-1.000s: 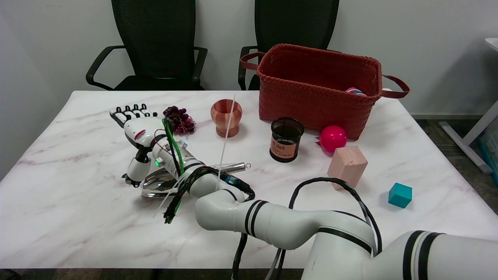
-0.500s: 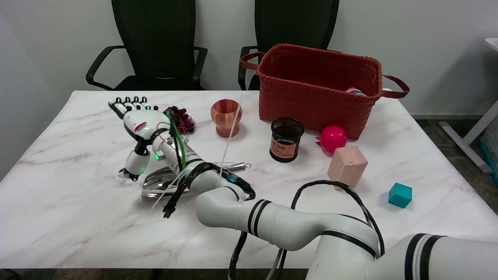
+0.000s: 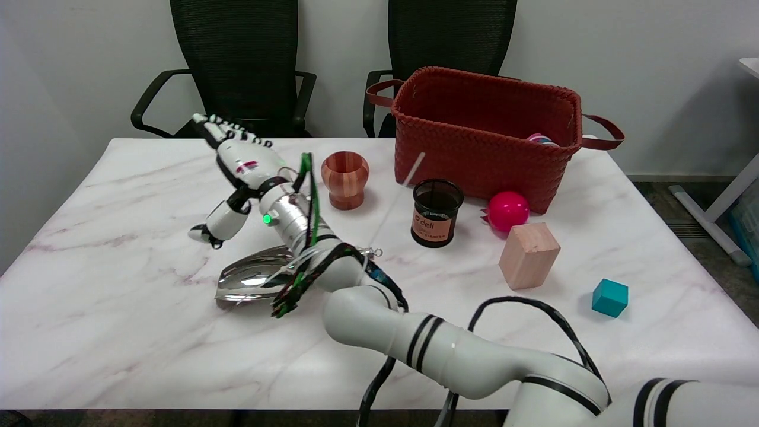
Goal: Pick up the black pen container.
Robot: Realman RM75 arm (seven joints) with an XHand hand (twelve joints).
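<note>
The black mesh pen container stands upright on the marble table, just in front of the red woven basket; it has an orange label. My right hand hovers well to its left, above the table's left half. Its fingers are stretched out flat, the thumb hangs down, and it holds nothing. The arm runs from the lower right across a shiny metal scoop. The grapes are hidden behind the hand.
A wooden cup stands between the hand and the container. A pink ball, a pale wooden block and a teal cube lie to the container's right. Two black chairs stand behind the table.
My right hand has swung higher up and to the right, toward the wooden cup. The forearm followed it. The container has not moved.
</note>
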